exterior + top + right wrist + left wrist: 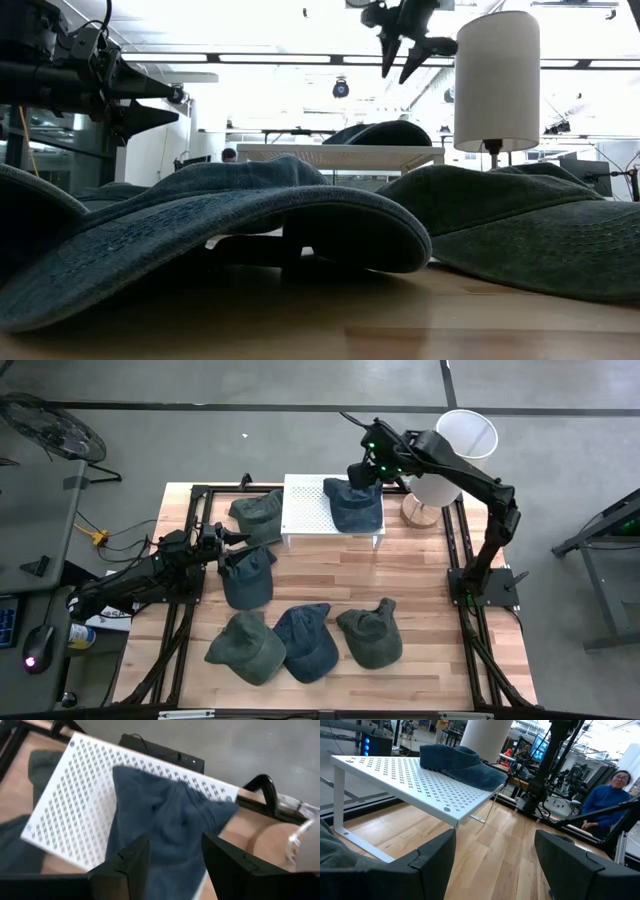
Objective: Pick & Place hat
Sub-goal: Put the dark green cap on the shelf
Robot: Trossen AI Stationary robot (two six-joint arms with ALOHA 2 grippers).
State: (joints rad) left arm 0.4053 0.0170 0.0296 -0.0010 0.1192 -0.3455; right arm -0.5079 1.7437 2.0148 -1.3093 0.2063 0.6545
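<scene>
Hidden or unclear: in my low view the near hats fill the frame, so the table surface behind them is blocked, and the crown and brim of the blue hat [378, 133] show above the rack edge. In my right wrist view the hat's lower part runs out of frame behind the fingers.

Holders and contents: white perforated rack [305, 510] at the far middle of the wooden table [430, 610] — it carries one blue hat [354, 505] on its right half, brim overhanging the front edge. A green hat [256, 514] lies just beside the rack's left end, partly under it as far as I can tell. On the bare table: a dark blue hat [247, 575] left of centre, and a front row of three — green hat [246, 647], blue hat [305, 641], green hat [369, 633]. A white lamp [450, 455] stands at the far right corner.

Arms: right gripper [362, 472] hangs above the blue hat on the rack, fingers spread and released, clear of the cloth — the right wrist view [172, 865] shows the hat between and below them. Left gripper [232, 539] sits low at the left, pointing toward the rack, fingers parted and holding nothing [495, 860]. A person in blue [607, 800] sits beyond the table.
</scene>
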